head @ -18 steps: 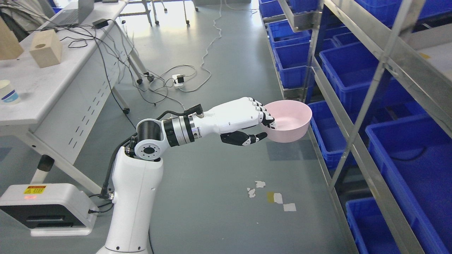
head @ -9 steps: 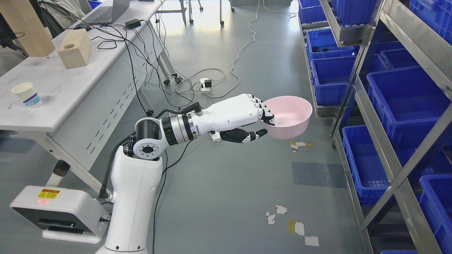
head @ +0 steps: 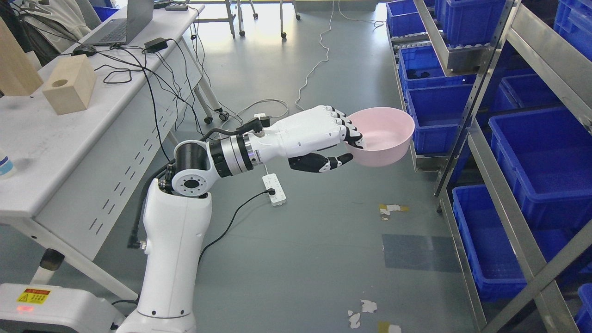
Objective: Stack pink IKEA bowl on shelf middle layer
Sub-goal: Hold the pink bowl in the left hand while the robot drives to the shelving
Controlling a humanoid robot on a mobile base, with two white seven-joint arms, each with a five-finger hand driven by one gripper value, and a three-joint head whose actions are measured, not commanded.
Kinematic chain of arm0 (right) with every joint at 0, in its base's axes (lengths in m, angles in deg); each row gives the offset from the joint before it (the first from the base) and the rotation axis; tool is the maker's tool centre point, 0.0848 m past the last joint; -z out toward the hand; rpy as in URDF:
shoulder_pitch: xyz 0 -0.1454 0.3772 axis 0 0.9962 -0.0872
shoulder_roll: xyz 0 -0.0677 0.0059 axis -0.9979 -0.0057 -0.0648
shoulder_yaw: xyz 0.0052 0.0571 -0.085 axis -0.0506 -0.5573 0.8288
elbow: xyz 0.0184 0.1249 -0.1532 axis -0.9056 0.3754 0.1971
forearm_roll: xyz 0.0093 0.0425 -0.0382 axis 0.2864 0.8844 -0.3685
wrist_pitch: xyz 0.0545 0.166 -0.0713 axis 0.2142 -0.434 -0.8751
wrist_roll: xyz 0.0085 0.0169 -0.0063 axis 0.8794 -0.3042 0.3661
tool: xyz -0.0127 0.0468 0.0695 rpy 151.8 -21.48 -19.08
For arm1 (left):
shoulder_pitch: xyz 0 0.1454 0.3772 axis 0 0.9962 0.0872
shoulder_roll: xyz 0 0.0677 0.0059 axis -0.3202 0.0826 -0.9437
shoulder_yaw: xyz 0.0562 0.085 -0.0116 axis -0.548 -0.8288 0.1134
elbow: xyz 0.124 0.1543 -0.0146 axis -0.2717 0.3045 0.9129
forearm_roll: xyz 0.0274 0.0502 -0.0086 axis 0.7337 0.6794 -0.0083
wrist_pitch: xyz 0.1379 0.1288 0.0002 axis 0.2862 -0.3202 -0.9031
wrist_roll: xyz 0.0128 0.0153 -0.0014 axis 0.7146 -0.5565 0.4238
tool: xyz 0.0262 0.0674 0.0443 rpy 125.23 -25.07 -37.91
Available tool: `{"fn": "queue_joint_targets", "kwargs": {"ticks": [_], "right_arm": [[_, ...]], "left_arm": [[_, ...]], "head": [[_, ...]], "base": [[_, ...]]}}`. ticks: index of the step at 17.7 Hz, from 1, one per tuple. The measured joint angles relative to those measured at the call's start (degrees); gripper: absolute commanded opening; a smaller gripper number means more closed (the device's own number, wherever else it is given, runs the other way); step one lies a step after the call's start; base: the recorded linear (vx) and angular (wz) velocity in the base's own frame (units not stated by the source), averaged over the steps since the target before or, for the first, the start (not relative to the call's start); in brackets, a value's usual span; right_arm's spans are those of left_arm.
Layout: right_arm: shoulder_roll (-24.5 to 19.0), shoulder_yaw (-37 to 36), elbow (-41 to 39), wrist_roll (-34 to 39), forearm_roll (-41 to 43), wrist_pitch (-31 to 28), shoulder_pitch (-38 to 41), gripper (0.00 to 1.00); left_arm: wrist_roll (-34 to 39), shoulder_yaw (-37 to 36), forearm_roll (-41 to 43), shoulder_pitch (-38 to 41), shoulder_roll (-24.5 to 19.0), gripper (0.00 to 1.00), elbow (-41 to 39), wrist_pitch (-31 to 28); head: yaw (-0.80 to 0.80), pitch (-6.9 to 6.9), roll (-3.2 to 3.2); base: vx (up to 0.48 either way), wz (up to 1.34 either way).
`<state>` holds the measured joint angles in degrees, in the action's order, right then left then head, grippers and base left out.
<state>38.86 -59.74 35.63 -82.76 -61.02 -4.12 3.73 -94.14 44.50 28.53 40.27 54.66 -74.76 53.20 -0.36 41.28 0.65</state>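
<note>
My left hand (head: 344, 143) is shut on the near rim of a pink bowl (head: 384, 136). The fingers hook over the rim from above and the dark thumb presses under it. The bowl is upright and held in the air above the grey floor, left of the metal shelf (head: 481, 138). The shelf holds blue bins (head: 536, 157) on its layers. The right arm does not show.
A white table (head: 60, 138) stands at the left with a wooden block (head: 69, 90), a laptop (head: 122, 25) and several cables. A power strip (head: 275, 189) and cords lie on the floor below the arm. Paper scraps (head: 391, 210) lie on the floor.
The whole picture has shifted, so the camera has moved. The hand still holds the bowl the same way; the shelf now shows a little lower in the picture.
</note>
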Motion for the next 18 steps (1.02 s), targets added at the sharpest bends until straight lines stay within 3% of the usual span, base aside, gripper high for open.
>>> {"fn": "queue_joint_targets", "kwargs": {"ticks": [8, 18], "right_arm": [[0.0, 0.0, 0.0, 0.03, 0.0, 0.0, -0.01, 1.0], [0.0, 0.0, 0.0, 0.03, 0.0, 0.0, -0.01, 1.0]], "left_arm": [[2.12, -2.13, -0.08, -3.37, 0.0, 0.05, -0.07, 0.0], [3.21, -4.08, -0.18, -6.4, 0.0, 0.05, -0.09, 0.0]], "head": [[0.0, 0.0, 0.0], [0.0, 0.0, 0.0]], "base": [[0.201, 0.04], [0.069, -0.31]]}}
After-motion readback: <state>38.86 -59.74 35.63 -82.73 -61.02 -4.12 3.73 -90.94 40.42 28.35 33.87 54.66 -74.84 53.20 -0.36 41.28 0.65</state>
